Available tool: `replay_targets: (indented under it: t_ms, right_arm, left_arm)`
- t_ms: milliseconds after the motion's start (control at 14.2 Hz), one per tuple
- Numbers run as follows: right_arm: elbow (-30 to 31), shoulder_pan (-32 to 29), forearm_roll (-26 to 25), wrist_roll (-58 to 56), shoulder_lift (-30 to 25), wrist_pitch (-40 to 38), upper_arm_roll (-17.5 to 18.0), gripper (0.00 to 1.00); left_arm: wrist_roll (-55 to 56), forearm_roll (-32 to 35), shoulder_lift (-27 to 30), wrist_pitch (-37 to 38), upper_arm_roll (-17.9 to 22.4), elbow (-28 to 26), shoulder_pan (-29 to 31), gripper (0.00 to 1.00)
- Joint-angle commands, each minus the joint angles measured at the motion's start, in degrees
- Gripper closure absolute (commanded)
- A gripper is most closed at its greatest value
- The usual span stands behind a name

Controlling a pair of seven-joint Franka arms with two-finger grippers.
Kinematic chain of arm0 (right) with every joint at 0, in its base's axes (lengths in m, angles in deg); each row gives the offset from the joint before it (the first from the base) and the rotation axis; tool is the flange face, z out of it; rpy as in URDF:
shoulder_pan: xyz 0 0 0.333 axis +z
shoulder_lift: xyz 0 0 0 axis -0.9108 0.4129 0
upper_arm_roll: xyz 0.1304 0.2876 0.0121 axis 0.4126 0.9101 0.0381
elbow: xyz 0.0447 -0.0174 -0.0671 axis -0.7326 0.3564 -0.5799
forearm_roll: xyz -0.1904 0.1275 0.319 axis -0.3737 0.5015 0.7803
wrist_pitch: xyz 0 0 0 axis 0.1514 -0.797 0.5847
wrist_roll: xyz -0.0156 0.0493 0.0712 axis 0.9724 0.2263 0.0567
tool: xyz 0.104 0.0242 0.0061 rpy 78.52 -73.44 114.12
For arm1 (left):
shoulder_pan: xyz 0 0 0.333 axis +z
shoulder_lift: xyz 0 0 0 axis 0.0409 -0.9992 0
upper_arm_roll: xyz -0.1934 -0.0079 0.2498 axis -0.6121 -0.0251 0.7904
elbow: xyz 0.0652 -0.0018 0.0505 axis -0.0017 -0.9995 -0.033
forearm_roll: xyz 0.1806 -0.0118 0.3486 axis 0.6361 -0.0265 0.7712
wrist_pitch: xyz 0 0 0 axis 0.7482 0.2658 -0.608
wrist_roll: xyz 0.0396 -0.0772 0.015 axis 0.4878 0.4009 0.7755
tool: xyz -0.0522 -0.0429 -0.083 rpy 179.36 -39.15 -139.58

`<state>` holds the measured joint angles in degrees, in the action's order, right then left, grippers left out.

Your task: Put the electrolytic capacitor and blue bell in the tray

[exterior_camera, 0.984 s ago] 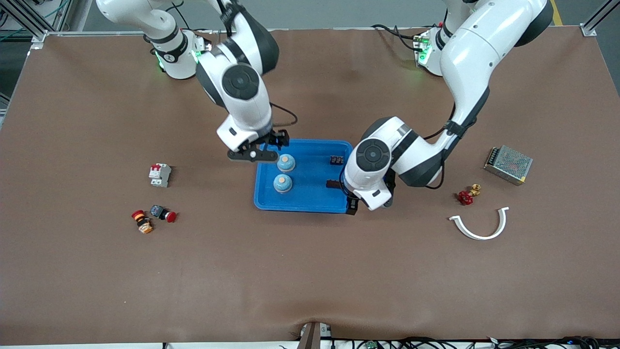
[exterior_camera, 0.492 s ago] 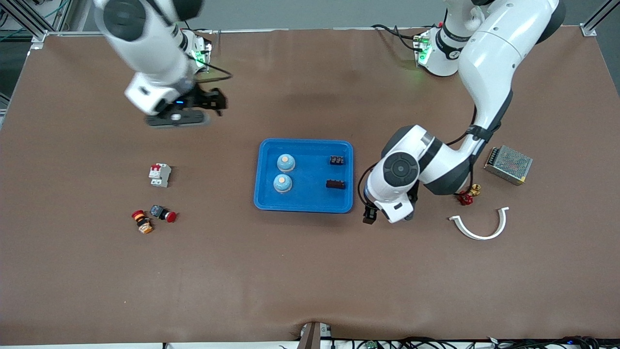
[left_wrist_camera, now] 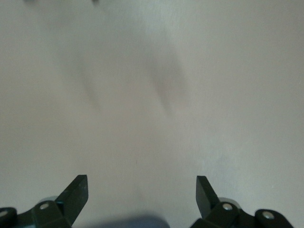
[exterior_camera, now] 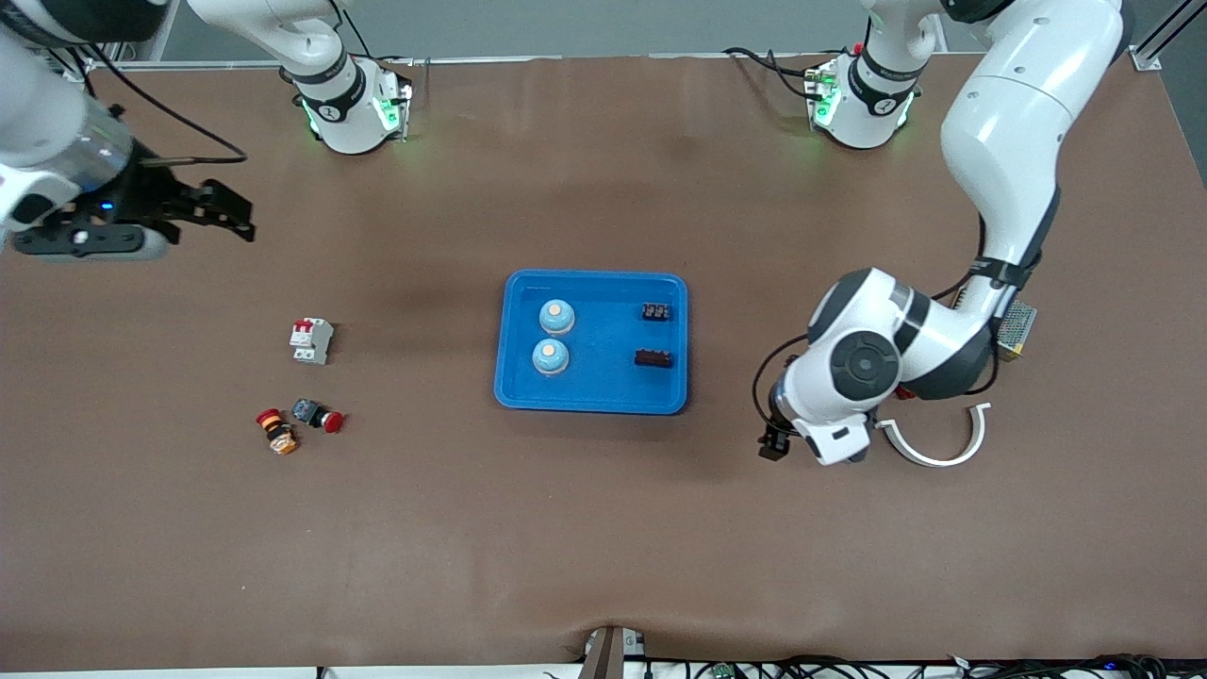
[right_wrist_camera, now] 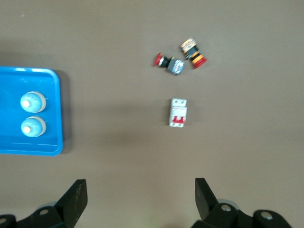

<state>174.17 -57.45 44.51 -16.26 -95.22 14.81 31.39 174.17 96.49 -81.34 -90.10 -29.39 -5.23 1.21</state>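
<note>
My right arm is cut off at the front view's edge; besides its base and shoulder, its wrist and my right end effector (exterior_camera: 224,211) show, at ten o'clock from the tray (exterior_camera: 592,404), fingers spread wide and holding nothing. My left forearm covers most of a metal mesh box (exterior_camera: 1016,325). My left end effector (exterior_camera: 775,441) peeks out dark under the wrist at the tray's four o'clock, over bare desk (exterior_camera: 603,547). Its own camera shows wide-set, empty fingers (left_wrist_camera: 76,192) above a blurred, featureless surface.

In the tray, two blue bells (exterior_camera: 553,337) sit on the nine o'clock side and two small dark parts (exterior_camera: 655,335) on the three o'clock side — too small to identify.

The desk is a brown mat with grey floor above its top edge. At the tray's nine o'clock lie a white circuit breaker (exterior_camera: 311,340) and two push buttons (exterior_camera: 300,423). A white curved piece (exterior_camera: 934,455) lies just beside my left wrist — the six o'clock half is open room.
</note>
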Motion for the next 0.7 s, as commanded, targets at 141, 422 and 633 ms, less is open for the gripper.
replay_targets:
  t_ms: [141,422,633]
  right_arm:
    - [-2.8,-5.7,0.1,-3.0,0.7,1.1,1.3,0.0]
    - [-2.8,-7.5,0.1,-0.4,1.3,5.8,1.3,0.0]
    - [-2.9,-9.0,0.1,0.1,1.3,7.5,1.3,0.0]
  left_arm:
    - [-10.7,-0.3,1.2,1.1,-0.3,-0.1,4.2,0.0]
    - [-25.3,-0.1,3.1,3.5,-0.1,-0.7,8.2,0.0]
    - [-42.1,0.1,3.8,3.8,-0.2,-0.6,11.6,0.0]
